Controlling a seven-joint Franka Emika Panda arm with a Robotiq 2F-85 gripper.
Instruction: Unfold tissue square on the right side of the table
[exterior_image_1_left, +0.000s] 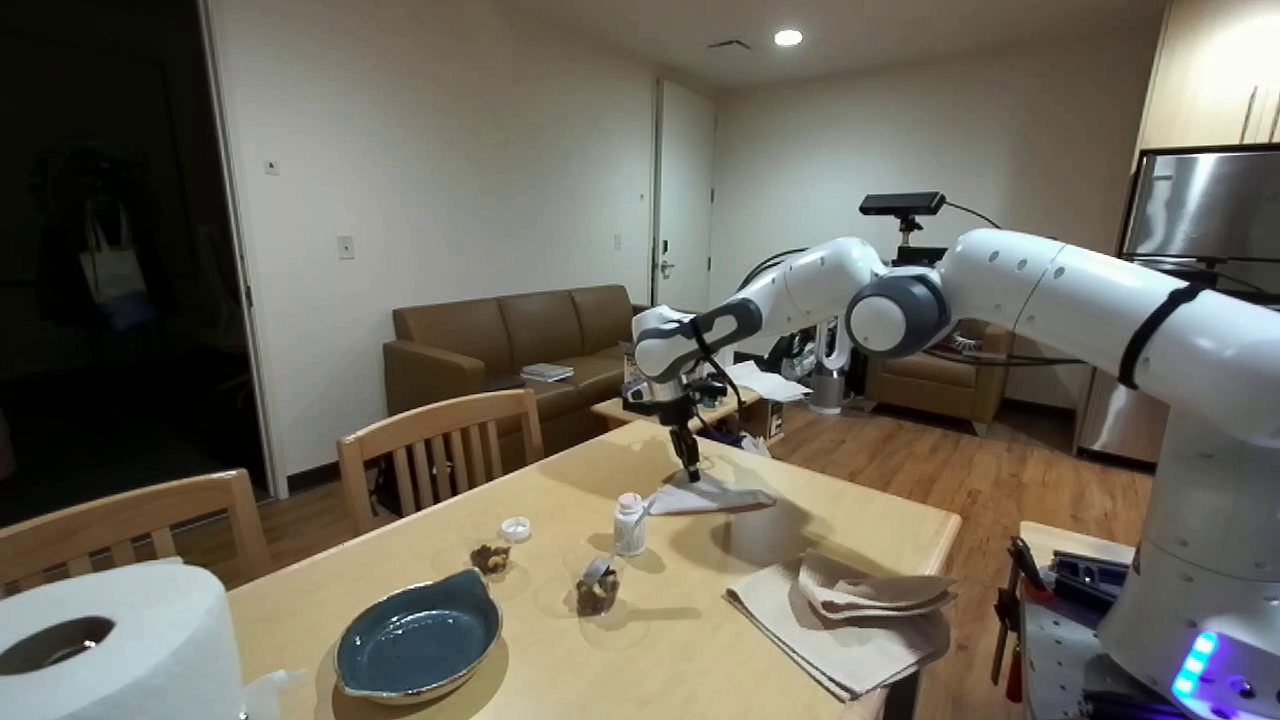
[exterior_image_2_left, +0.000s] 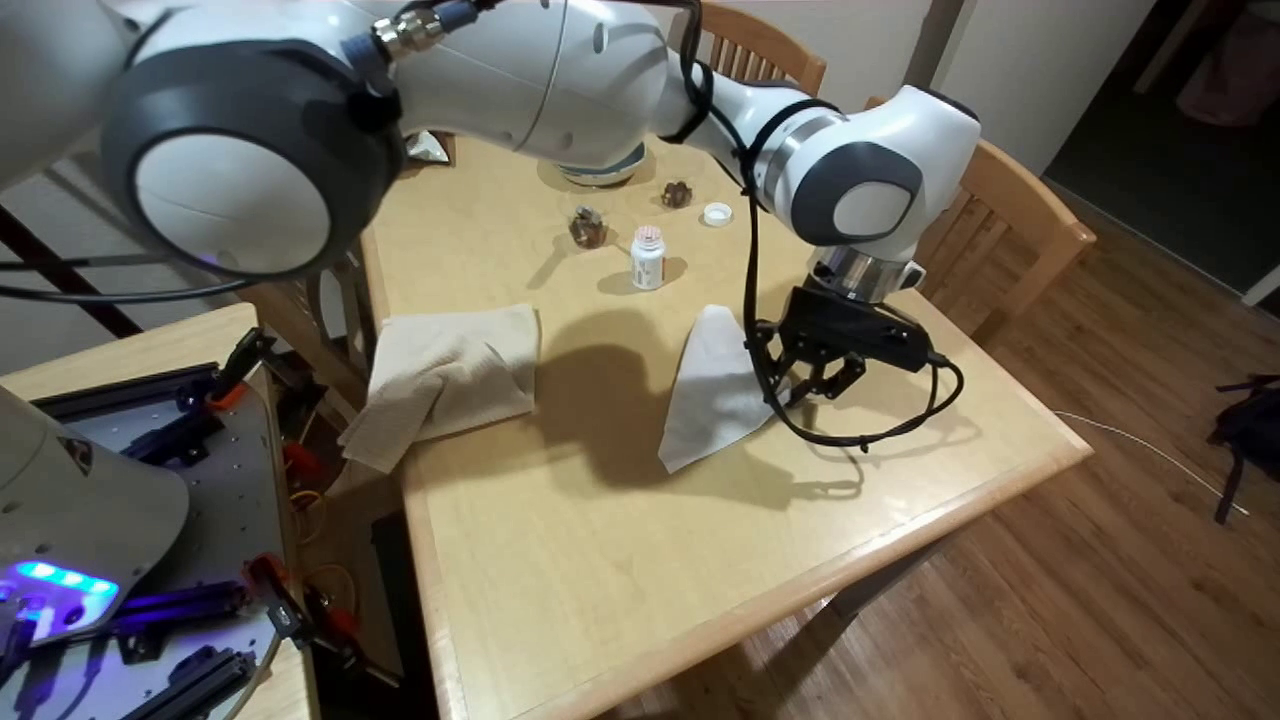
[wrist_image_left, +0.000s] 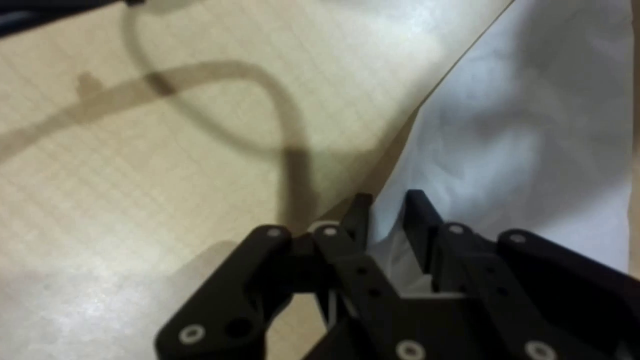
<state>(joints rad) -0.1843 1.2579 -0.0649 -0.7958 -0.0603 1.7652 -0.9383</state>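
The white tissue square (exterior_image_2_left: 712, 395) lies on the light wooden table (exterior_image_2_left: 560, 590), folded into a narrow, pointed shape in both exterior views. Over its edge on the chair-free end side, my gripper (exterior_image_1_left: 692, 476) points down at the tabletop. In the wrist view, part of the tissue (wrist_image_left: 525, 155) rises between the fingertips of the gripper (wrist_image_left: 389, 200). A narrow gap still shows between the dark fingers (wrist_image_left: 422, 220), with a tissue fold inside it. Whether both pads touch the fold cannot be made out. Cables and the gripper body hide some of the tissue in an exterior view.
A beige cloth pile (exterior_image_1_left: 840, 620) lies at the table edge nearest the robot base. A white bottle (exterior_image_1_left: 630, 525) stands close to the tissue. Farther along are a white cap (exterior_image_1_left: 515, 528), small brown objects (exterior_image_1_left: 597, 590), a blue dish (exterior_image_1_left: 420, 640) and a paper roll (exterior_image_1_left: 170, 640).
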